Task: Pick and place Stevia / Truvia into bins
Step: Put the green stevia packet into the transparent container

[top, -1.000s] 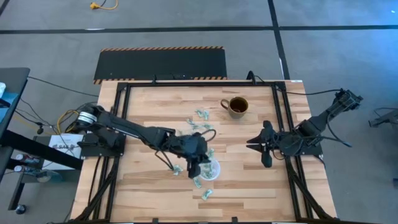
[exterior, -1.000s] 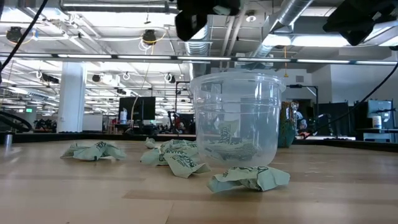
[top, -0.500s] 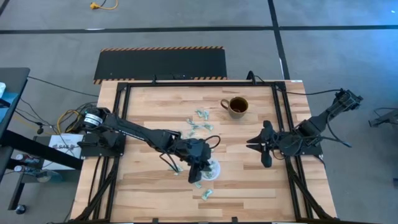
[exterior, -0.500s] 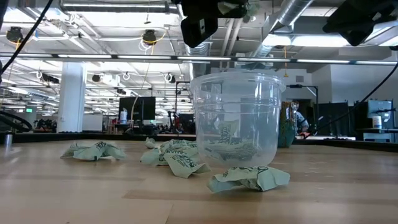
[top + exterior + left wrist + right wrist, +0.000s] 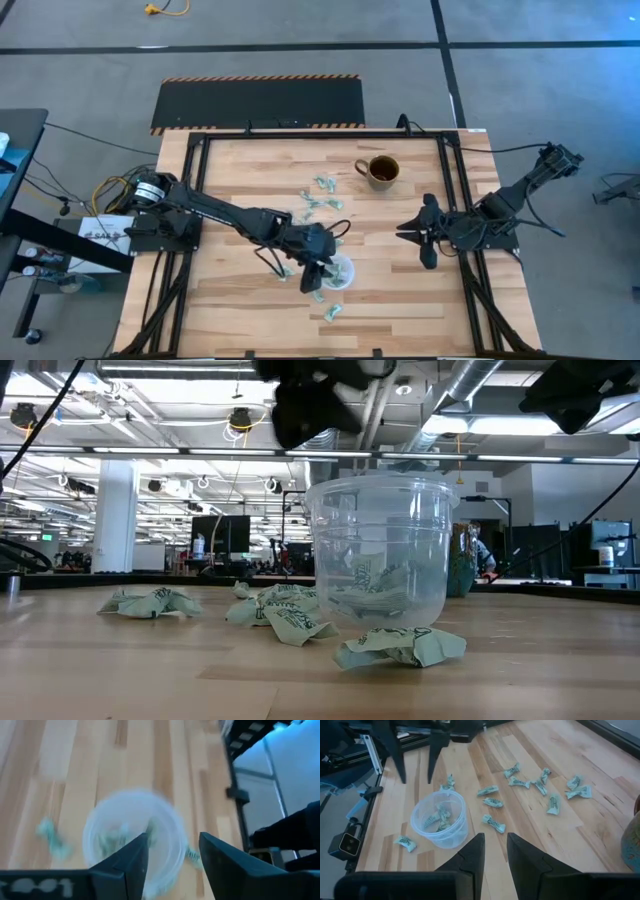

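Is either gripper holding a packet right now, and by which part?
No. The left gripper is open and empty above the cup; the right gripper holds nothing.

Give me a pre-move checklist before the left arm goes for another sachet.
1. Left pincer open and empty: ok.
2. Left pincer above the small round clear plastic cup: ok.
3. Cup upright on the pale wooden table, pale green paper sachets inside: ok.
4. Loose sachets left to pick: ok, several lie near the cup.
5. Right pincer parked away from the cup: ok.
6. Brown handled mug away from the cup: ok.
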You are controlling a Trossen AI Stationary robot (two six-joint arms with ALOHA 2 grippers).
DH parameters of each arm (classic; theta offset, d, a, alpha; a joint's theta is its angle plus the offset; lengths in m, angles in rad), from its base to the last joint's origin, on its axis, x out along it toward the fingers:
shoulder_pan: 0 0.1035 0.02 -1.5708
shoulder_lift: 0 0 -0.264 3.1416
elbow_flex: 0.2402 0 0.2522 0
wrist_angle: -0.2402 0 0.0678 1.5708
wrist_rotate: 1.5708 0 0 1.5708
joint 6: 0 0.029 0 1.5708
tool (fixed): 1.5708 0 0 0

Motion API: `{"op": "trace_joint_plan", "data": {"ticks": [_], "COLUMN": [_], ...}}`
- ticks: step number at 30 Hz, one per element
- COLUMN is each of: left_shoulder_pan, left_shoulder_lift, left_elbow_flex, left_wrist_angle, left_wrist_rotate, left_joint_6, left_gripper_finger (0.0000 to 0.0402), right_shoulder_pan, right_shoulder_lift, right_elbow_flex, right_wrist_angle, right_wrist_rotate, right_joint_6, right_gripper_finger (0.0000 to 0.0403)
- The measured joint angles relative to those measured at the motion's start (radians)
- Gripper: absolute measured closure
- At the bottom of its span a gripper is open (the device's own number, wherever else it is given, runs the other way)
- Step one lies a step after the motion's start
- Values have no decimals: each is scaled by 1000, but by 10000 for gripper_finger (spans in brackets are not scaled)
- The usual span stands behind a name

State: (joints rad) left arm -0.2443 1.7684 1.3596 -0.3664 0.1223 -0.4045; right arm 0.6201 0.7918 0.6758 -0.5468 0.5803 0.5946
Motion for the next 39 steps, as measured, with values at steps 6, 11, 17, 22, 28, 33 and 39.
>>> {"op": "trace_joint_plan", "data": {"ticks": [6,11,17,22,28,33,39], "left_shoulder_pan": [-4,-44,-103,-119,-151,-172,-187], "left_shoulder_lift": [-3,-4,-4,-4,-4,-4,-4], "left_elbow_flex": [14,3,-43,-104,-192,-249,-297], "left_wrist_angle": [-326,-521,-554,-472,-282,-236,-210], "left_wrist_rotate": [39,37,-102,-133,-190,-257,-280], "left_joint_6": [-135,-308,-505,-587,-588,-611,-656], "left_gripper_finger": [237,239,239,239,239,239,239], "right_shoulder_pan": [0,0,0,0,0,0,0], "right_shoulder_lift": [0,0,0,0,0,0,0], "right_elbow_flex": [0,0,0,0,0,0,0], "right_wrist_angle": [0,-2,-4,-27,-30,-30,-30], "right_wrist_rotate": [-2,-3,-3,-3,-4,-4,-4], "right_joint_6": [7,8,7,3,3,0,0], "right_gripper_finger": [329,329,329,329,329,329,329]}}
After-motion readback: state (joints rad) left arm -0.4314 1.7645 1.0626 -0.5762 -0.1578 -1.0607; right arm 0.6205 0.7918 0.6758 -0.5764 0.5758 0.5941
